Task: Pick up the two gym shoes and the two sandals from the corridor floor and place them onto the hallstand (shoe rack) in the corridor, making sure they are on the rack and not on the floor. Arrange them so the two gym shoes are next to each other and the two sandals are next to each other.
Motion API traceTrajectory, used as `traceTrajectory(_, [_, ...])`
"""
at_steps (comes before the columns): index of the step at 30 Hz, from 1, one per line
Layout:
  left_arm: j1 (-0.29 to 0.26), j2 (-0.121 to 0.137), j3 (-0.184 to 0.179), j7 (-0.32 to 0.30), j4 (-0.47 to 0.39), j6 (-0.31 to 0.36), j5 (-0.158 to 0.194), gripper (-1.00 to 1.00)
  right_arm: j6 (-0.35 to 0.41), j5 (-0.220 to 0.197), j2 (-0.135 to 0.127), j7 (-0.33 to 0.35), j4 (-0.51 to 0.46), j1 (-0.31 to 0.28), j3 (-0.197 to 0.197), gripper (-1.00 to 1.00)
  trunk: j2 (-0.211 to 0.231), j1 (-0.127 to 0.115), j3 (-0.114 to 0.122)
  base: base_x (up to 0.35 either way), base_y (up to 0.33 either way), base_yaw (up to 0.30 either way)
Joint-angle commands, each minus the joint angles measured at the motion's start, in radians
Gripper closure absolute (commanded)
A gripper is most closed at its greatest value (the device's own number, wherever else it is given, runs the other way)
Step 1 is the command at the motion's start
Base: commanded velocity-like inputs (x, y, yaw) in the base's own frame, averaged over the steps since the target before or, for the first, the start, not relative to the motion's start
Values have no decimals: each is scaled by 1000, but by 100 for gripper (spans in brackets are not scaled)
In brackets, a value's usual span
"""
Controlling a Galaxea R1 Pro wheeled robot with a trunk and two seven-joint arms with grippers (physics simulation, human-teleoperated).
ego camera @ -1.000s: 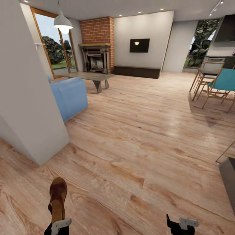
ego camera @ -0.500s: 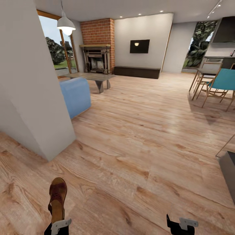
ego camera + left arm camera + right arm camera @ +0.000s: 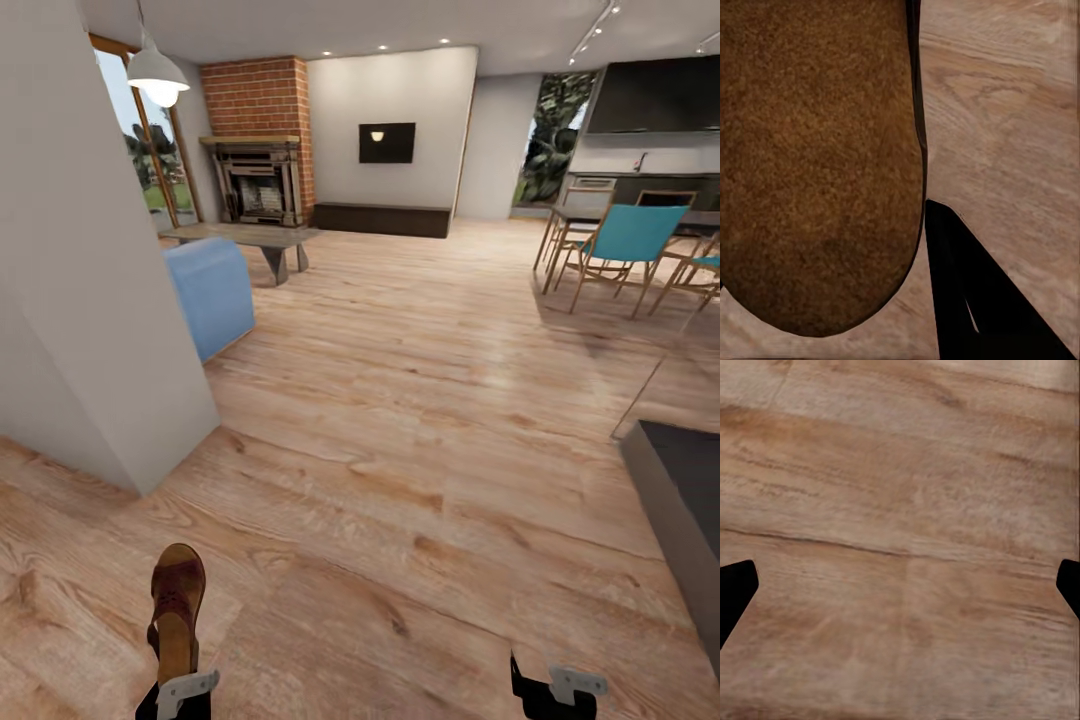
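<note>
The left gripper [image 3: 175, 690] sat at the lower edge of the head view, pinching one sandal [image 3: 177, 610] by its heel end, the sandal standing out ahead of it with its toe pointing away from the robot. In the left wrist view the sandal's tan-brown footbed [image 3: 817, 165] lay right against one dark finger [image 3: 975, 300], above the wood floor [image 3: 1005, 112]. The right gripper [image 3: 553, 688] was low at the other side of the head view, holding nothing; in the right wrist view its two dark fingertips [image 3: 735, 585] showed at opposite edges, spread wide with bare planks [image 3: 900, 540] between them.

Beyond the grippers the light brown plank floor [image 3: 400, 430] ran on into an open room. A pale wall corner [image 3: 90, 300] stood near on the left, with a blue sofa [image 3: 212, 290] behind it and a low table [image 3: 240, 240] farther on. A brick fireplace [image 3: 255, 150] and a wall screen [image 3: 387, 142] were at the far end. Teal chairs [image 3: 620, 245] stood at a table on the right, and a dark low surface [image 3: 680, 490] came in at the right edge
</note>
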Motion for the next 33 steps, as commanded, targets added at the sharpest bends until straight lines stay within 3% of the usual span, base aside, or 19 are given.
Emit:
traceTrajectory(1, [0, 0, 1, 6, 1, -2, -9, 100, -4, -1, 0, -1, 1, -1, -1, -100, 0, -1, -1, -242, 238, -267])
traceTrajectory(33, [0, 0, 2, 6, 1, -2, -9, 100, -3, -1, 0, -1, 1, 0, -1, -100, 0, -1, -1, -253, 230, -267])
